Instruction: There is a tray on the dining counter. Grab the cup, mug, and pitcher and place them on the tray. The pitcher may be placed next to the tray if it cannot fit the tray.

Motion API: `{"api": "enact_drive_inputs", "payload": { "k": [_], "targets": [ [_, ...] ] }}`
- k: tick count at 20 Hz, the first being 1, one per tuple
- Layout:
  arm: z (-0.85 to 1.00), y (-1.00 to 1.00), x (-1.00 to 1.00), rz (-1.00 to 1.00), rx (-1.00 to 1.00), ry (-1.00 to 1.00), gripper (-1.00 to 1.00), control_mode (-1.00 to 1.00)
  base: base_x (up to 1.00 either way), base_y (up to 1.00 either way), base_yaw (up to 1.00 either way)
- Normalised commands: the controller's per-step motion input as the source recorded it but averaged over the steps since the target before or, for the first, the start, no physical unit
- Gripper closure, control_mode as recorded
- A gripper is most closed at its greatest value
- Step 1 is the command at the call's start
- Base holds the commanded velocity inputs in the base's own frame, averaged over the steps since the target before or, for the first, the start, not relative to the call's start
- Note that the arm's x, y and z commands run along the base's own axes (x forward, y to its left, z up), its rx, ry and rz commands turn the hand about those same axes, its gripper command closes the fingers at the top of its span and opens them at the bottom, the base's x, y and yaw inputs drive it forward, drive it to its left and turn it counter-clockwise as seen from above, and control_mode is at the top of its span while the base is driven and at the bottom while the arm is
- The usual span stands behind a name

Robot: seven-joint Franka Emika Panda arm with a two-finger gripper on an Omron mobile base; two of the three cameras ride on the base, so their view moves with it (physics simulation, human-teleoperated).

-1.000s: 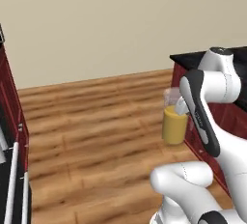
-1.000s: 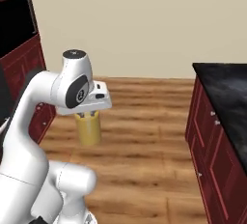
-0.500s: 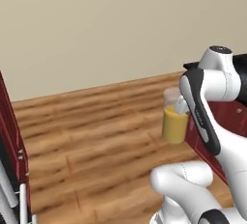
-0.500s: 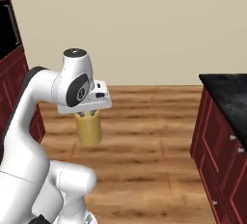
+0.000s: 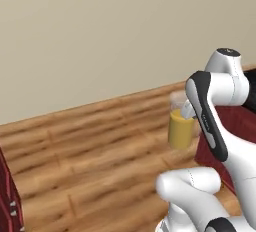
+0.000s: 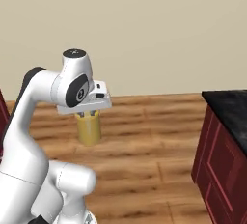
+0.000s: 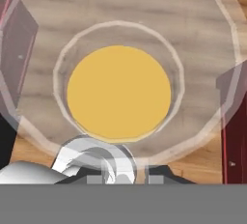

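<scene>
The pitcher (image 5: 180,128), clear with orange liquid in its lower part, hangs upright in the air above the wooden floor. My gripper (image 6: 89,115) is shut on its rim from above. In the hand view I look straight down into the pitcher (image 7: 118,92), and my gripper (image 7: 120,175) pinches the near rim at the bottom edge. A black marbled counter (image 6: 227,109) on a dark red base stands at the right; I cannot tell whether it is the dining counter. The tray, cup and mug are out of view.
A wooden floor (image 5: 85,146) stretches ahead to a plain beige wall (image 5: 100,36). A dark red cabinet (image 5: 7,196) stands at the lower left edge of the left base view. The dark red base (image 6: 219,170) under the black counter has panelled fronts.
The whole scene has moved down and outward in both base views, so the base has moved. The pitcher stays in the gripper in the same pose relative to the arm.
</scene>
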Motion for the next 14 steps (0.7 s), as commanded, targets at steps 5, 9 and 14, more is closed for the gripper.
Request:
{"api": "enact_drive_inputs", "payload": {
  "k": [5, 9, 14],
  "targets": [
    [0.00, 0.00, 0.00, 0.00, 0.00, 0.00, 1.00, 1.00, 1.00, 0.23, -0.18],
    [0.00, 0.00, 0.00, 0.00, 0.00, 0.00, 1.00, 1.00, 1.00, 0.32, -0.19],
    [0.00, 0.00, 0.00, 0.00, 0.00, 0.00, 1.00, 1.00, 1.00, 0.42, -0.21]
  ]
}}
